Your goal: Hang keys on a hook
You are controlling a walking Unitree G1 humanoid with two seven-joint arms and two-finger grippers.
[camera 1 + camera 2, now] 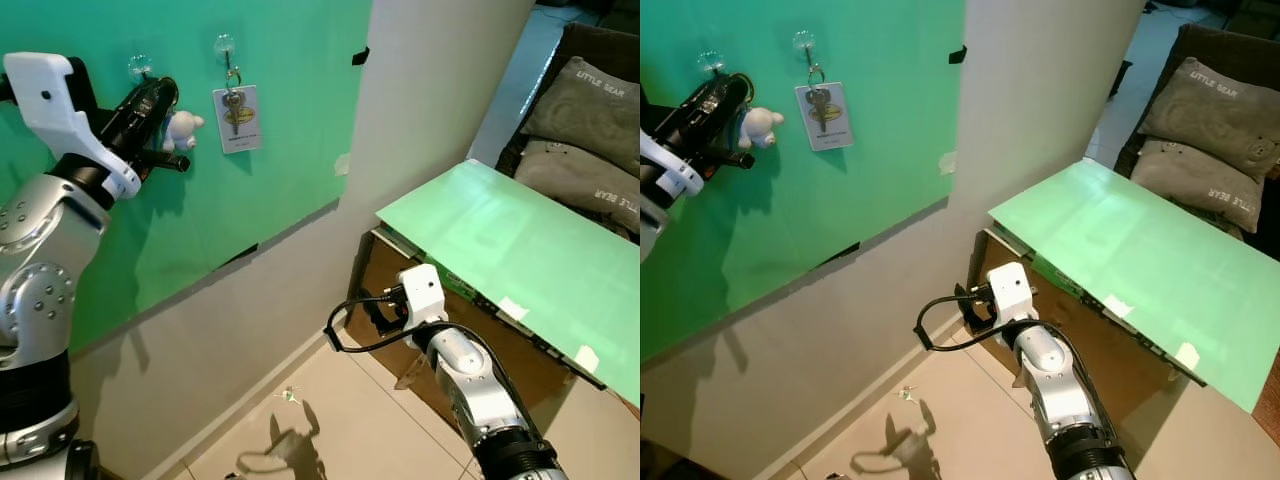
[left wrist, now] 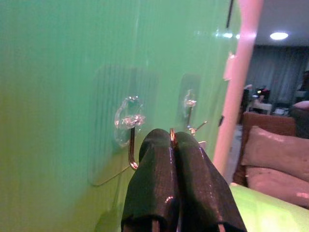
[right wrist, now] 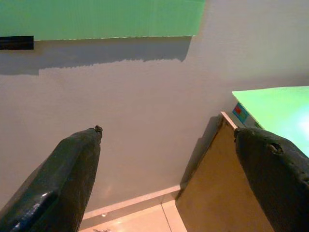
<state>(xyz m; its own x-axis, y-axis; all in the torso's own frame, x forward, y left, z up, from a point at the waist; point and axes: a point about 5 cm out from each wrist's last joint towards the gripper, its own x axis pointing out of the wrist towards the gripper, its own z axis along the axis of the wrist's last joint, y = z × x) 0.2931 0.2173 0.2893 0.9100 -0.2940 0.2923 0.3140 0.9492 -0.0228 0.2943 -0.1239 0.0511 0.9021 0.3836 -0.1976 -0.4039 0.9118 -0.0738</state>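
My left gripper (image 1: 160, 96) is raised against the green wall panel (image 1: 280, 180), shut on the keys' metal ring (image 2: 171, 132). A small white plush charm (image 1: 183, 128) dangles from it. The fingertips (image 2: 157, 140) sit just beside the clear stick-on hook (image 2: 129, 145), a little below its cup (image 1: 140, 68); the ring is not on the hook. The hook to the right (image 1: 225, 46) holds another set of keys with a white card tag (image 1: 237, 117). My right gripper (image 3: 166, 133) hangs low and open near the brown cabinet, holding nothing.
A green tabletop (image 1: 520, 250) over a brown cabinet (image 1: 385, 280) stands at the right. Grey cushions (image 1: 590, 100) lie on a dark sofa behind it. Below are a pale wall and tiled floor (image 1: 340, 420); a black cable (image 1: 345, 340) loops from my right wrist.
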